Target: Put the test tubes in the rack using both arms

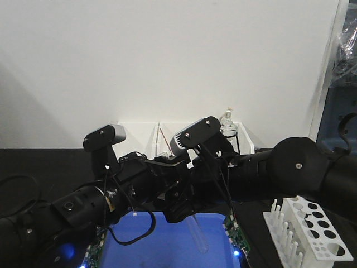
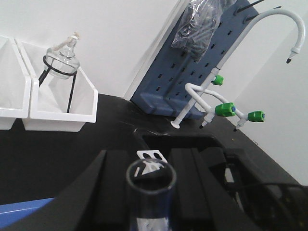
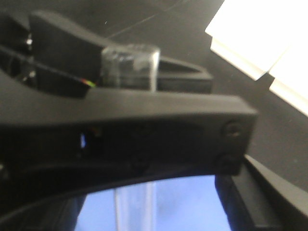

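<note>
A clear test tube hangs tilted above the blue tray, where my two arms meet. In the left wrist view my left gripper is shut on this tube, whose open top stands between the black fingers. In the right wrist view the tube's top shows above a left finger that crosses the frame. Its lower part hangs between the wide-apart jaws of my right gripper, which look open and clear of the glass. The white rack stands at the front right, with no tubes showing in it.
White bins line the back wall; one holds a glass lamp on a wire stand. A thin rod leans in the middle bin. A sink tap and a blue pegboard stand to the right.
</note>
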Available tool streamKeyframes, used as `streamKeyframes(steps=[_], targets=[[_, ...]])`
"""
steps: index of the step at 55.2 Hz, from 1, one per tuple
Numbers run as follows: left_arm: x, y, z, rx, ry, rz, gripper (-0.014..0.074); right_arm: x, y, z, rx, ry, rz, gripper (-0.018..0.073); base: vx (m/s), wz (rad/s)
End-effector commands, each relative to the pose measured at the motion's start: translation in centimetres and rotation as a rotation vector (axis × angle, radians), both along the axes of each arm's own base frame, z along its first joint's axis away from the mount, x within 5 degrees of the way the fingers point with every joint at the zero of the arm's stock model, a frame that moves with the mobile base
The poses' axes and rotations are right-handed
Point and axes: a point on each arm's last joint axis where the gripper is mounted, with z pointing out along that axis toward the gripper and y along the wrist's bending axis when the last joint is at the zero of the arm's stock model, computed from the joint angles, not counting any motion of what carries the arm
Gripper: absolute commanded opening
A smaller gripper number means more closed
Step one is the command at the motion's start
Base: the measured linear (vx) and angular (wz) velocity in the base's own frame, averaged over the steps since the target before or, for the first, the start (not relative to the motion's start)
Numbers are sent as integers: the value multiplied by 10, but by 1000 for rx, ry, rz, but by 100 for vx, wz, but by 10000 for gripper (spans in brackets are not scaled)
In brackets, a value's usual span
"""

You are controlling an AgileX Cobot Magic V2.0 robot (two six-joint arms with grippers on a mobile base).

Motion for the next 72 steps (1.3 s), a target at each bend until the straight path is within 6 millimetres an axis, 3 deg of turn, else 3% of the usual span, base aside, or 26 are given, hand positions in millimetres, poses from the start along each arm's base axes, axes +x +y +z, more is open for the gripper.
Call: streamKeyframes(steps=[1,12,29,44,51,72], targets=[[-7,0,33,-113,-109,-19,-9,-1,-5,33,77,-130,-48,530,0,0],[-7,0,33,-115,-109,-19,-9,0,-5,34,80,-132,-50,374,0,0],[-7,0,34,-121,-117,-21,-8,-1,-5,33,83,-125,-53,-12,0,0],[-7,0,36,-136,-135,-26,1,0,-6,34,86,-132,-58,-15,0,0],[-7,0,36,-130,-138,-27,55,1,-6,35,94,-148,-70,-15,0,0],[-7,1,36,-115,-151,-27,470,2,-7,36,96,-155,-76,-14,0,0]])
